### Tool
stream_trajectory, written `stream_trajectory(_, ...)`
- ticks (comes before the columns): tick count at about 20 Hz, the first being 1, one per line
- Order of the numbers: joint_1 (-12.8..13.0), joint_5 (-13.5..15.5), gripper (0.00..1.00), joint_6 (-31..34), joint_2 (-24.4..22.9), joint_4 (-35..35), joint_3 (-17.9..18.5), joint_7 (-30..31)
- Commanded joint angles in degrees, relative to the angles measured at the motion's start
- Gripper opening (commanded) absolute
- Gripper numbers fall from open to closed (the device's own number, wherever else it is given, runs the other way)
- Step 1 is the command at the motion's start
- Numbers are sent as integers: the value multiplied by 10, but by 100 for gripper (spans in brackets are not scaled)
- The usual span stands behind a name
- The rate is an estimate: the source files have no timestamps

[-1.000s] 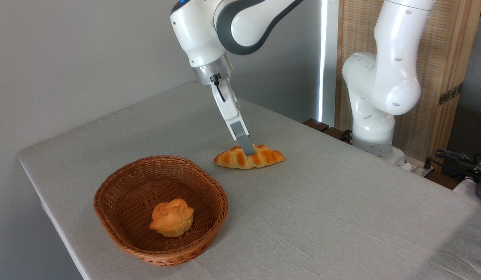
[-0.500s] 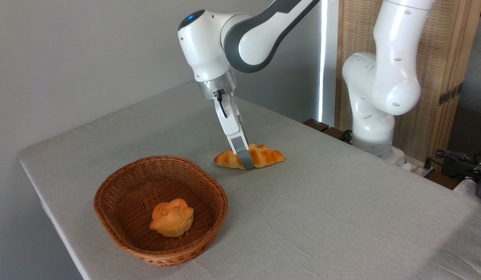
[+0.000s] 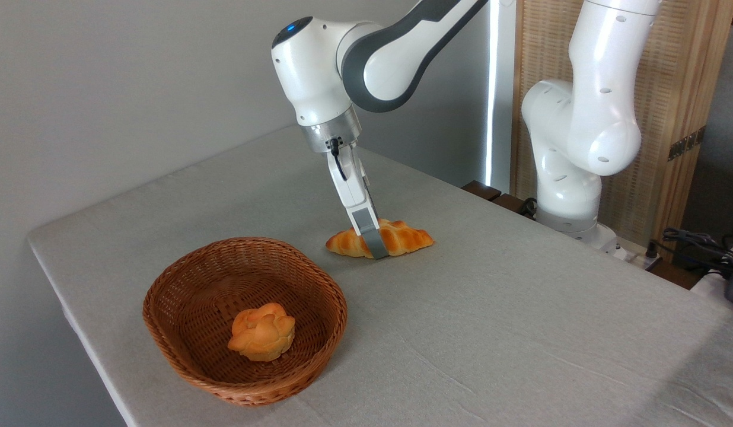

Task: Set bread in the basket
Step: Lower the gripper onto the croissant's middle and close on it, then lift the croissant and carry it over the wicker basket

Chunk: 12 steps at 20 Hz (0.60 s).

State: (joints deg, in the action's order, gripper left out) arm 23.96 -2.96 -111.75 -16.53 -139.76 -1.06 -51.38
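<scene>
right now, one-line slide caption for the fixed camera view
Tool lowered around the braided bread on the table; basket already holds a round bun.

Bright, soft daylight from the right rear; faint shadows fall leftward; sharp, no glare.

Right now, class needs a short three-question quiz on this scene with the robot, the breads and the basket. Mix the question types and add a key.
1. True or false: the braided bread lies inside the basket.
2. What already sits in the basket?
A. a round bun
B. an apple
C. nothing
3. Fill in: the gripper is down at the braided bread's ____.

Key:
1. False; it lies on the table.
2. A
3. middle
</scene>
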Motion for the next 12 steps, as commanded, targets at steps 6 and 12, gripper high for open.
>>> stream_trajectory(6, 7, -8, 26, -2, -3, 4, 9, -5)
stream_trajectory(12, 6, 17, 32, 127, 0, 162, 24, 34)
